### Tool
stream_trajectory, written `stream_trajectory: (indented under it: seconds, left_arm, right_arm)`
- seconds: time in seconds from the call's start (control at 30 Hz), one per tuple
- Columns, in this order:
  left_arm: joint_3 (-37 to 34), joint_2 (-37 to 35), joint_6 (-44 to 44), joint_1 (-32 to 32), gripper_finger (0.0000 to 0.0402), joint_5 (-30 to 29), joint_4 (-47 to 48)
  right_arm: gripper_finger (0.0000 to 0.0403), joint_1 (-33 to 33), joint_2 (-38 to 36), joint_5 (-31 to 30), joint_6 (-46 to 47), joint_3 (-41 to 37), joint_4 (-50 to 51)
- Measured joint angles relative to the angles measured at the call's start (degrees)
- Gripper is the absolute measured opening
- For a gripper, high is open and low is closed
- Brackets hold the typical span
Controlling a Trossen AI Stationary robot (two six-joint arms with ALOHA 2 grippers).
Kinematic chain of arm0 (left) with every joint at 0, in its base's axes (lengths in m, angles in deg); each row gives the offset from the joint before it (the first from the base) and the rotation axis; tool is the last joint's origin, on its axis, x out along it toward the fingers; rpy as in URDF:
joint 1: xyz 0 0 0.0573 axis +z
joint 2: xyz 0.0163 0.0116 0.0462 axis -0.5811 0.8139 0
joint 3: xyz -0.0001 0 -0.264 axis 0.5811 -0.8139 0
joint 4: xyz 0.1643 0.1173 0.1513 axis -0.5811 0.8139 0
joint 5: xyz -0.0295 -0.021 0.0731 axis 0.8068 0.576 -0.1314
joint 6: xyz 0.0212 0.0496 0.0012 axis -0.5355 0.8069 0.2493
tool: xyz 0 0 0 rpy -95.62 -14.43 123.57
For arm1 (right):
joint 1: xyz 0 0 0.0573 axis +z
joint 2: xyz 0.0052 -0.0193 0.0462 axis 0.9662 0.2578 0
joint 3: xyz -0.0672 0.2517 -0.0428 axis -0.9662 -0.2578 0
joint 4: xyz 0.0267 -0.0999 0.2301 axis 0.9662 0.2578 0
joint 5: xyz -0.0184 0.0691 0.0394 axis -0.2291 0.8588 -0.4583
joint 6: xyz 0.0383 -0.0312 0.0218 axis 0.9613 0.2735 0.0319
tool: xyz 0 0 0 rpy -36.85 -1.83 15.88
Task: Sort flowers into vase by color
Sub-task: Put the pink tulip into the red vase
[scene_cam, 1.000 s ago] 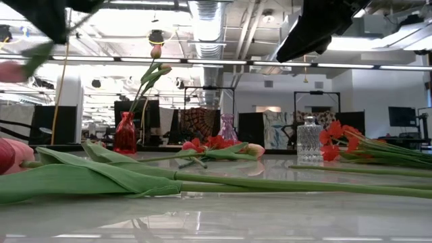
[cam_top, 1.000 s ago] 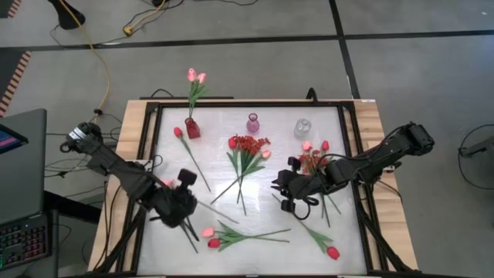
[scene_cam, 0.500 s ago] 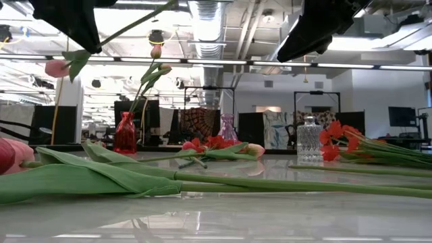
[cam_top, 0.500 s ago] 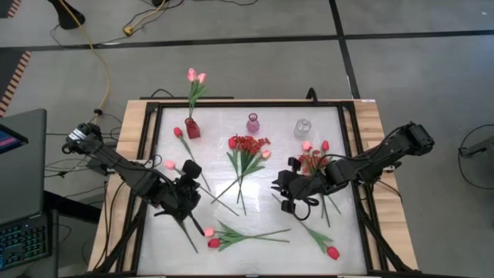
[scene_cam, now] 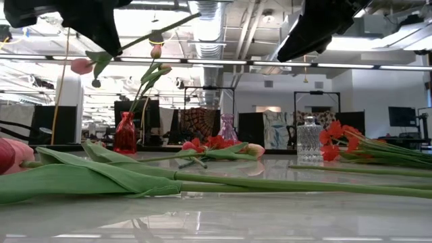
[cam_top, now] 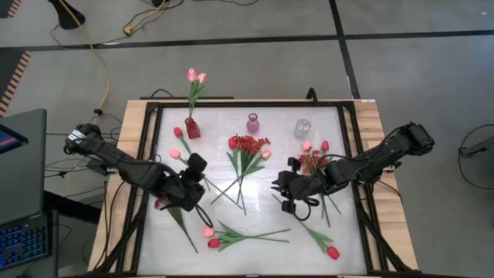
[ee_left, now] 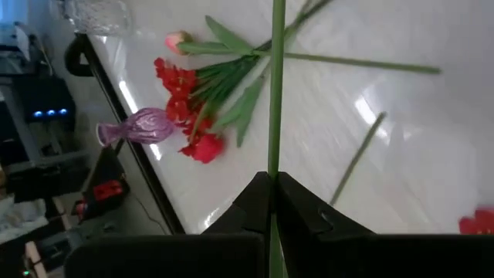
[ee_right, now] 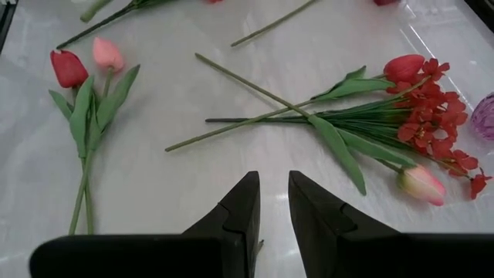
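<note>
High view: we see the left gripper clamped on a pink tulip, bloom just beyond it toward the red vase. The right gripper hangs over the table, fingers slightly apart, empty; a red bunch lies just ahead of it.

Low view: we note the tulip lifted well above the table, stem slanting up.

Left wrist view: fingers pressed shut on the green stem; purple vase beyond.

Right wrist view: fingers narrowly parted, nothing between them; red and pink pair off to one side.
</note>
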Motion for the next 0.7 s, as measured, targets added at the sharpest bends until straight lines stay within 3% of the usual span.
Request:
stream_trajectory:
  seconds: [0.43,0.7]
  left_arm:
    - [0.0,0.0,8.6,0.5,0.0000,-4.7,-0.3]
    - [0.0,0.0,2.3,0.5,0.0000,-3.1,-2.5]
  right_arm:
    - [0.0097,-0.3,0.0,0.2,-0.4,0.0,0.0]
    - [0.0097,-0.3,0.0,0.2,-0.1,0.0,0.0]
